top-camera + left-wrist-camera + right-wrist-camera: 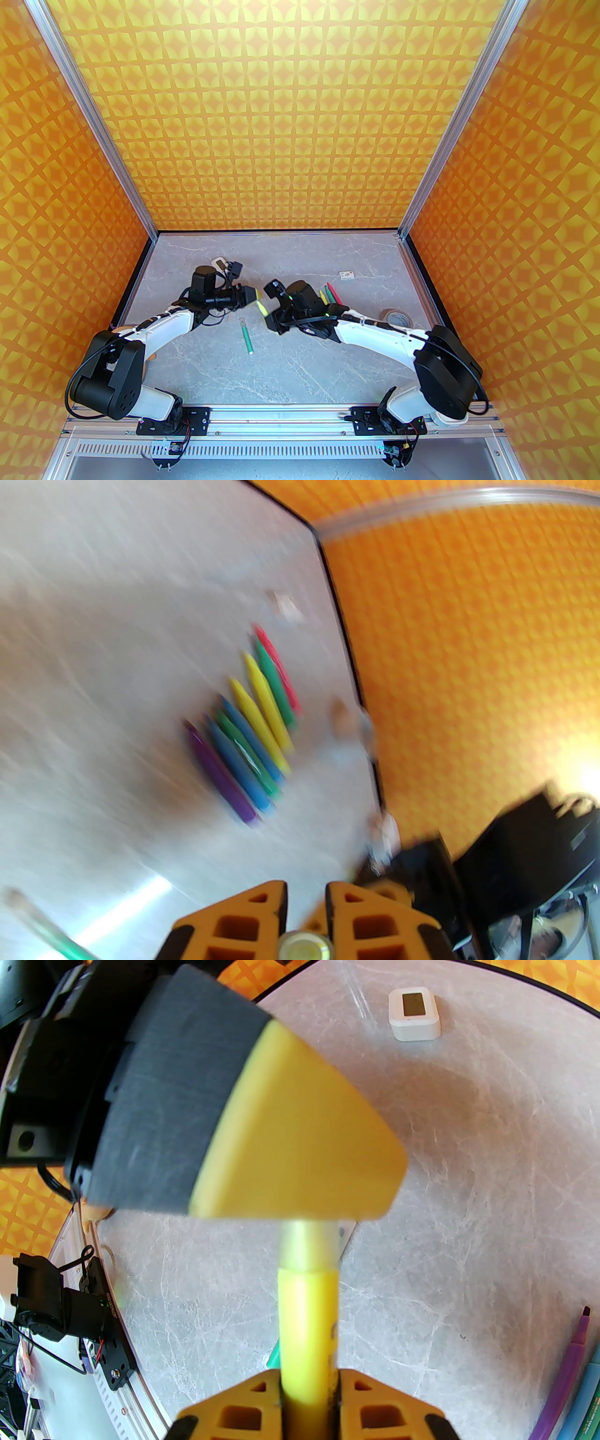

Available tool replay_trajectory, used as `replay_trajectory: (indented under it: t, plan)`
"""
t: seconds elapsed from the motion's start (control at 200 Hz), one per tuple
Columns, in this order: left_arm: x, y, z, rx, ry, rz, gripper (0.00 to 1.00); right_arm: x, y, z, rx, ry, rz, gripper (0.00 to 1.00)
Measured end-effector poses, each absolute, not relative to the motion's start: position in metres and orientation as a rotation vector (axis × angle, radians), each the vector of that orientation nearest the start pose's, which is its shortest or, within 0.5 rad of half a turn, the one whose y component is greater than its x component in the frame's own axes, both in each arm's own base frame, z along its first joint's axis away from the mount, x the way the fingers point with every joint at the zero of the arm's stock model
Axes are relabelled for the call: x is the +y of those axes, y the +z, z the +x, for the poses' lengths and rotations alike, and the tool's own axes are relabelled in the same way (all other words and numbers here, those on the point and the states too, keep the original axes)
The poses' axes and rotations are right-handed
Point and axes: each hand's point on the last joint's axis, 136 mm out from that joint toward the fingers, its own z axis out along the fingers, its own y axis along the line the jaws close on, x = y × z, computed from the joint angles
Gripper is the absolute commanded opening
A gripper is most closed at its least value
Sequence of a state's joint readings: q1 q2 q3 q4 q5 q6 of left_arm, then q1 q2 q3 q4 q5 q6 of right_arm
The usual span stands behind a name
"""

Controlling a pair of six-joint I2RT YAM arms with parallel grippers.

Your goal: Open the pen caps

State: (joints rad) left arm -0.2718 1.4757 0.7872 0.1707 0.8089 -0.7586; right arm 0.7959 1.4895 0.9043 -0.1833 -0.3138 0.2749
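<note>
A yellow pen (307, 1325) is held in the air above the table, with my right gripper (307, 1396) shut on its barrel. The translucent pen cap (307, 1246) sits on the far end of the barrel, and my left gripper (300, 1147) is shut over its tip. From above, the yellow pen (261, 308) spans between the left gripper (256, 295) and the right gripper (271, 321). In the blurred left wrist view the left gripper (307, 902) pinches a round whitish end. A green capped pen (246, 335) lies on the table in front of them.
A row of coloured pens (248, 733) lies right of centre, partly under the right arm (330, 295). A tape roll (398, 318) sits at the right. Small white devices lie at the back (347, 275) and behind the left arm (219, 261).
</note>
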Motion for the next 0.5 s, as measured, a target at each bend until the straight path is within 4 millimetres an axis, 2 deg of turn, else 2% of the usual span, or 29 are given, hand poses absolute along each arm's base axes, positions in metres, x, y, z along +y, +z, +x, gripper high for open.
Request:
replay_trajectory:
  t: [0.095,0.24,0.5]
  plan:
    - [-0.210,0.176,0.357,2.217,-1.375,-0.051,0.00,0.318,0.112,0.236,2.403,0.843,-0.811,0.00]
    - [-0.207,0.176,0.361,2.210,-1.348,-0.065,0.00,0.312,0.105,0.231,2.439,0.823,-0.824,0.00]
    - [-0.199,0.169,0.365,2.278,-1.219,-0.051,0.00,0.301,0.102,0.243,2.439,0.707,-0.778,0.00]
